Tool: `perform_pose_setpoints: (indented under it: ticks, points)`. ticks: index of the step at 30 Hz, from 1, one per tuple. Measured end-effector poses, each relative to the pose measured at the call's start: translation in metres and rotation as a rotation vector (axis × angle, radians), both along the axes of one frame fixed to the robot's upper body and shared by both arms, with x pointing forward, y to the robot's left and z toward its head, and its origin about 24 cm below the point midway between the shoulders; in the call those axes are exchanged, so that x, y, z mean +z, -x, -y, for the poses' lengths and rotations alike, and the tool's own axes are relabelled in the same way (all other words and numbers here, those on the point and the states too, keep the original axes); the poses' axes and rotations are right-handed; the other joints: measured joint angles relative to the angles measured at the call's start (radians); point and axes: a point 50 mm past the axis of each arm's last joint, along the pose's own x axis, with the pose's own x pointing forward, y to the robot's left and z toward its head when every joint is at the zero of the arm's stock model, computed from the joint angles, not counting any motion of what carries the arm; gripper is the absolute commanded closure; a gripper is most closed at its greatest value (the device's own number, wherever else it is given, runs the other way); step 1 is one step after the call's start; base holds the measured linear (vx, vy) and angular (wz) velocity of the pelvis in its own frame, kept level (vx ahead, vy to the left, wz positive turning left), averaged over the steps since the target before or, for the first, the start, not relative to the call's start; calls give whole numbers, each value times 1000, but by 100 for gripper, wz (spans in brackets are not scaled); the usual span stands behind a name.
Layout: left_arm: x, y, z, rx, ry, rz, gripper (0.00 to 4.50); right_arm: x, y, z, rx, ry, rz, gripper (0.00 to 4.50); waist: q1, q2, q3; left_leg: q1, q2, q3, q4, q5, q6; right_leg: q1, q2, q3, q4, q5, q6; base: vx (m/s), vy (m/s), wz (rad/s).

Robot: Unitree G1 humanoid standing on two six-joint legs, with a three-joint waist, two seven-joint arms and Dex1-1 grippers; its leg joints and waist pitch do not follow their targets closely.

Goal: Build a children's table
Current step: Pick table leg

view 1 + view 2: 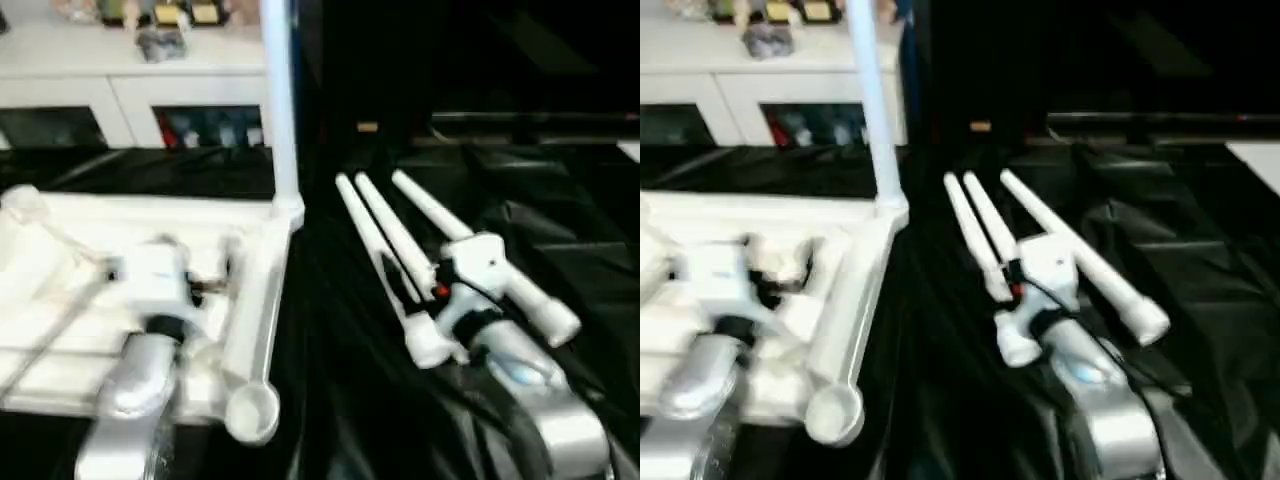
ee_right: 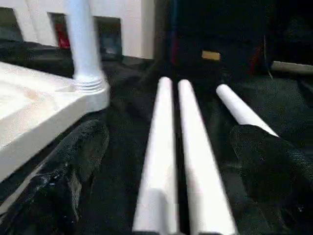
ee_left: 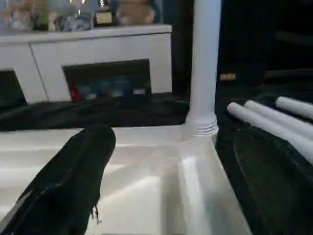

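Three loose white legs (image 1: 400, 250) lie on the black sheet (image 1: 560, 240) that covers the worktop, right of the tabletop; two of them rest side by side, a narrow gap between them, and the third lies just to their right, angled a little apart. The white tabletop (image 1: 60, 290) sits upside down on the left, its ribbed underside facing up. A fourth leg (image 1: 282, 100) stands upright in the socket at the tabletop's far right corner, while the round socket (image 1: 252, 412) at the near right corner holds nothing.

Over the two paired legs hangs the right end effector (image 2: 171, 147), its black fingers (image 2: 264, 156) spread wide, one on each side of the pair, gripping nothing that I can see. Above the tabletop's underside, the left end effector (image 1: 165, 275) is likewise wide open and holds nothing; one black finger (image 3: 73, 176) reaches toward the standing leg.

Behind the worktop, on the far left, stands a white glass-door cabinet (image 1: 130, 90) with small colourful items (image 1: 165, 20) on top, too blurred to name.
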Motion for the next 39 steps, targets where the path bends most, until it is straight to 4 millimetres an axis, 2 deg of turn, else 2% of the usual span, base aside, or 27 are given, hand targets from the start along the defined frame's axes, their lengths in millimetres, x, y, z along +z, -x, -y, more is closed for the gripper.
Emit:
perform_pose_setpoints:
  ticks: [1, 2, 4, 6, 9, 10, 15, 19, 23, 25, 31, 35, 39]
  points:
    - [1, 0, -2, -16, -13, 2, 4, 2, -2, -2, 10, -11, -6, 0, 6, 7, -2, 1, 3, 0, -6, 7, -16, 1, 2, -1, -5, 6, -4, 16, -72, -1]
    - [2, -1, -3, -46, -22, 2, 4, 4, -6, -3, 16, -13, -17, 0, 14, 11, 1, 1, 9, 0, -13, 9, -23, 3, 8, -2, -19, 13, -2, 0, 0, 0]
    - [4, -2, -2, -133, -22, -1, 4, 6, -15, -5, 25, 0, -47, 0, 22, 22, 10, 2, 23, -1, -17, 12, -37, 18, 14, -12, -52, 29, -13, -58, 4, -2]
    - [8, -7, -2, -218, -64, -2, 4, 6, -23, -5, 23, 30, -86, 0, 23, 30, 17, 6, 29, 9, -16, 12, -38, 25, 11, -15, -60, 34, -15, -60, 31, 12]
    - [13, -15, -2, -291, -118, -5, 4, 7, -32, -2, 6, 68, -113, 0, 18, 40, 26, 7, 36, 31, -16, 12, -37, 29, 5, -13, -60, 34, -15, -64, 26, 12]
    - [13, -17, -1, -311, -130, -9, 4, 8, -36, -2, 3, 73, -123, 0, 17, 42, 29, 7, 37, 34, -16, 12, -37, 28, 3, -13, -60, 34, -15, -58, 19, 8]
    - [12, -20, 6, -482, -178, -67, 4, 9, -48, 4, -14, 178, -213, 0, 16, 42, 30, 4, 38, 38, -17, 13, -37, 27, -1, -15, -55, 34, -14, 0, 0, 0]
    - [11, -16, 11, -590, -186, -119, 4, 0, -52, 8, -28, 215, -318, 0, 17, 42, 30, 3, 41, 39, -17, 15, -36, 25, -2, -21, -52, 34, -14, 0, 0, 0]
    - [10, -7, 13, -649, -165, -140, 4, -10, -53, 5, -20, 218, -408, 0, 18, 45, 28, -7, 46, 45, -23, 28, -36, 15, -2, -26, -52, 34, -22, 0, 0, 0]
    - [9, -6, 13, -669, -153, -157, 4, -14, -52, 4, -18, 212, -448, 0, 24, 46, 28, -10, 48, 47, -24, 30, -34, 14, -2, -28, -52, 32, -23, 0, 0, 0]
    - [9, 4, 18, -779, -83, -230, 4, -24, -47, 1, 9, 166, -550, 0, 37, 47, 28, -10, 50, 53, -24, 29, -33, 14, -4, -28, -53, 30, -23, 0, 0, 0]
    - [8, 15, 23, -867, -12, -305, 4, -29, -46, 2, 22, 163, -596, 0, 41, 48, 29, -8, 51, 55, -24, 29, -33, 15, -4, -28, -51, 30, -23, 0, 0, 0]
    - [8, 18, 25, -895, 25, -336, 0, -31, -46, 4, 14, 168, -610, 38, 41, 49, 29, -7, 52, 55, -26, 30, -34, 15, -4, -28, -51, 31, -23, 0, 0, 0]
